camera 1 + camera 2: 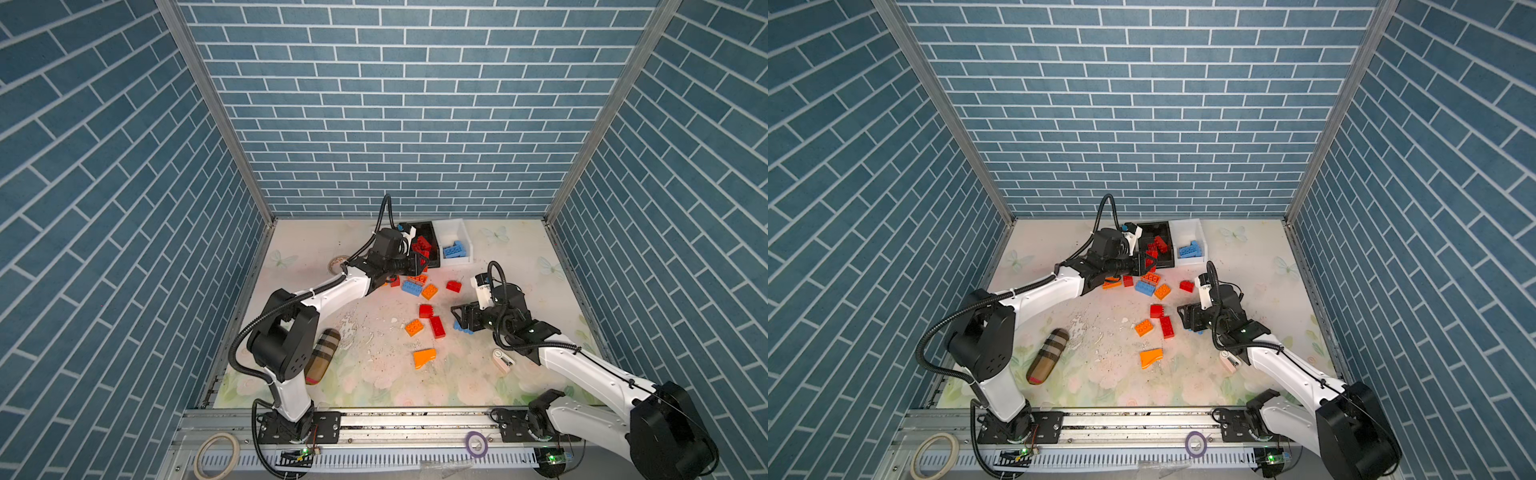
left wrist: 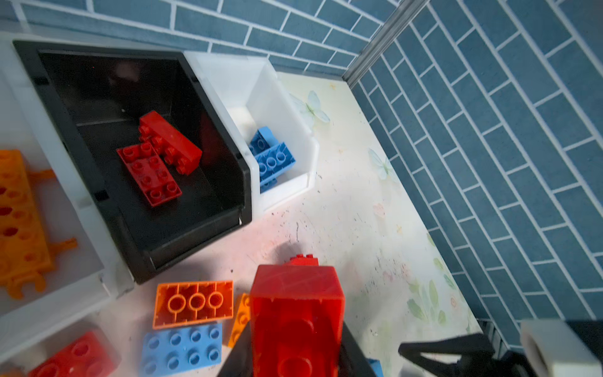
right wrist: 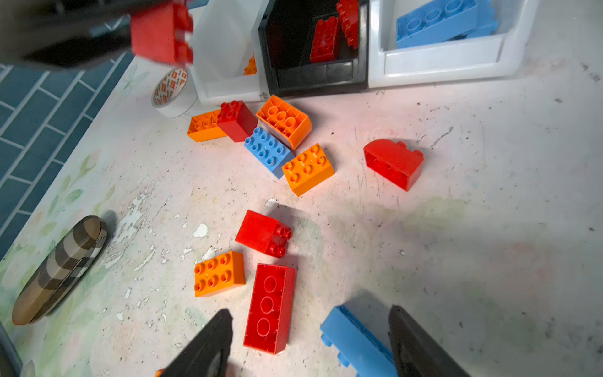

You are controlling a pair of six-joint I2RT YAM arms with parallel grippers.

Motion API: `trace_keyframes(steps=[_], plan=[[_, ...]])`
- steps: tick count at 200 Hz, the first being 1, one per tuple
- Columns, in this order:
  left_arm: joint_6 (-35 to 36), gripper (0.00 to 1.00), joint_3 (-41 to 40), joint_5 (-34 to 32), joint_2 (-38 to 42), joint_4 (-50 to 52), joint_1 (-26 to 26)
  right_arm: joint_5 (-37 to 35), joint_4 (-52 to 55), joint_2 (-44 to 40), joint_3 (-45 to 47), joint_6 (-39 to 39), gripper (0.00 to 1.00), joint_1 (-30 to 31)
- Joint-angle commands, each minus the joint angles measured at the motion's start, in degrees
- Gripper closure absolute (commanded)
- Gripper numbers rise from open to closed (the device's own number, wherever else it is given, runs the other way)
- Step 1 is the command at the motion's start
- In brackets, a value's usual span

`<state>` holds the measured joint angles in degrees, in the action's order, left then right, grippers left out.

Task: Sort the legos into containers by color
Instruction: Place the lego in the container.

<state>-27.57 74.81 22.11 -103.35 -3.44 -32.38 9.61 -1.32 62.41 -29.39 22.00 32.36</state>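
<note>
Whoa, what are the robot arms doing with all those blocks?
They're sorting bricks by color. The left gripper is shut on a red brick, holding it near the black bin, where red ones already lie. Blue ones are in a white bin beside it. The right gripper is open, low by a blue brick on the table. Many wait there, unsorted.

Bright, soft shadows, wrist-cam fg blurry

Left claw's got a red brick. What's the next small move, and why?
Probably ease the left claw forward until its chunky red plastic brick is over the open black plastic bin, ready to drop. The bin already holds red bricks, and the held brick seems just short of its rim.
</note>
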Motion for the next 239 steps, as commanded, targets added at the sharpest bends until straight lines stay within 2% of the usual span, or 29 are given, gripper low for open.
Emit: trace_keyframes(steps=[1,49,88,130,195,214,239], plan=[[-0.2,0.77,3.97,2.89,-3.25,-4.02,2.59,-1.77,0.0,-0.43,0.82,1.89,0.24,1.77],[-1.44,0.76,14.3,4.2,-13.01,-3.93,6.14,-2.53,1.37,0.05,0.35,0.48,0.25,2.94],[-4.68,0.76,22.42,8.18,-22.05,-4.64,8.06,-3.41,3.04,1.09,-0.5,-0.69,0.25,4.26],[-5.34,0.76,28.7,7.77,-28.39,-3.49,9.53,-4.41,3.31,2.04,-0.41,-0.61,0.25,5.92],[-5.65,0.71,36.29,7.29,-34.78,-0.41,10.63,-3.76,1.17,6.06,-0.82,0.52,0.25,8.54],[-5.56,0.65,36.99,6.95,-35.34,0.53,10.61,-3.98,0.88,7.44,-1.35,0.62,0.25,9.22],[-5.35,0.63,36.72,6.72,-35.03,0.87,10.61,-4.33,0.71,8.78,-1.96,0.58,0.25,10.08]])
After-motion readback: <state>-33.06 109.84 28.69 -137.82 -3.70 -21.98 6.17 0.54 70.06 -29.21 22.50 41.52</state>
